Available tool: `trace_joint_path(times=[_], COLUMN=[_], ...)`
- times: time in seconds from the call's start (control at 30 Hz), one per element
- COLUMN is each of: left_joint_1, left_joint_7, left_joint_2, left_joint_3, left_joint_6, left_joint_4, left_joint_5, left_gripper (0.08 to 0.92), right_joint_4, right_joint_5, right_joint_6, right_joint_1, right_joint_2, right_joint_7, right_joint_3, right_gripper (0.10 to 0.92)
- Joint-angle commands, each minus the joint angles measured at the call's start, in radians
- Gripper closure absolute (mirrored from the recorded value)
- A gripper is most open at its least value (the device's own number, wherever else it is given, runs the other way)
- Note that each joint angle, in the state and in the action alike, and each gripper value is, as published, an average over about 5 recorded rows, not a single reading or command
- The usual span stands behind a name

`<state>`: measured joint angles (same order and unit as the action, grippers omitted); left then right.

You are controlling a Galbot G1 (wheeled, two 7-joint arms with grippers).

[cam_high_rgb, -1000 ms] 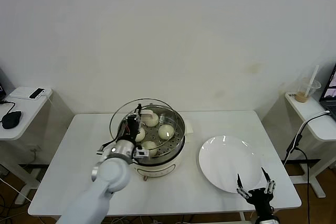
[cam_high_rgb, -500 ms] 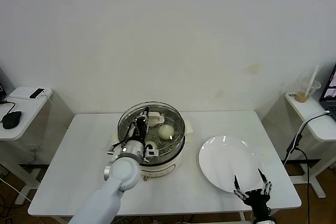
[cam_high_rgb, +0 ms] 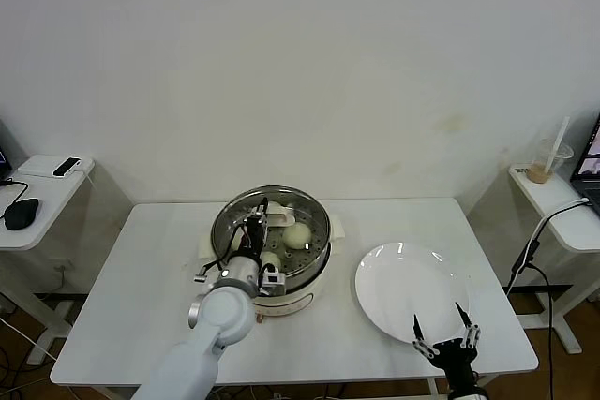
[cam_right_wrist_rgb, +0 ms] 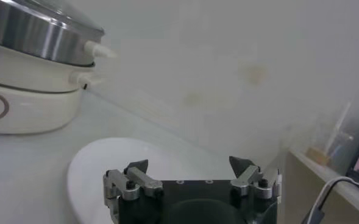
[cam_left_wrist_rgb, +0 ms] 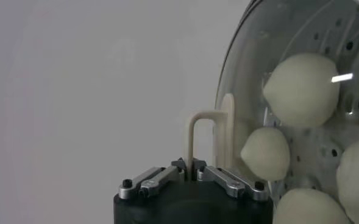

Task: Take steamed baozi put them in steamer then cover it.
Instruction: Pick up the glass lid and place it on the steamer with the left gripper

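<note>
The steamer stands mid-table on its cream pot base. Over it lies the cover, a clear glass lid with a metal rim, about level with the basket. My left gripper is shut on the lid's cream handle, as the left wrist view shows. Several steamed baozi show through the glass on the perforated bottom; one is plain in the head view. My right gripper stands open at the table's front right, nothing between its fingers.
A flat white plate lies to the right of the steamer, just in front of my right gripper, and shows in the right wrist view. Side tables flank the table: a phone on the left one, a drink cup on the right.
My left gripper has carried the lid to the right and down, from tilted off the steamer's left side to lying over the basket. My right gripper drifted slightly to the left.
</note>
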<state>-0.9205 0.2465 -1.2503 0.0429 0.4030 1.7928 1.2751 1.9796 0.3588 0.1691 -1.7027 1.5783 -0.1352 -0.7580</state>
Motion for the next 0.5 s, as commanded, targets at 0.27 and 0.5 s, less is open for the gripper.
trace_joint_path(times=[0.27,0.5], left_joint_1=[-0.016,-0.027], left_joint_7=[0.002,-0.009], left_joint_2=[-0.012,-0.015], left_joint_3=[0.006,0.016], left_joint_6=[0.000,0.000], left_joint_4=[0.009,0.038], left_joint_5=[0.002,-0.001], left_gripper=[0.862,0.804], right_joint_4=[-0.003,-0.004], right_joint_5=[0.012,0.014], right_joint_6=[0.000,-0.002], right_joint_1=[0.000,0.000], right_joint_2=[0.001,0.001], right_joint_7=[-0.003,-0.003], right_joint_3=[0.011,0.013], right_gripper=[0.203,0.203])
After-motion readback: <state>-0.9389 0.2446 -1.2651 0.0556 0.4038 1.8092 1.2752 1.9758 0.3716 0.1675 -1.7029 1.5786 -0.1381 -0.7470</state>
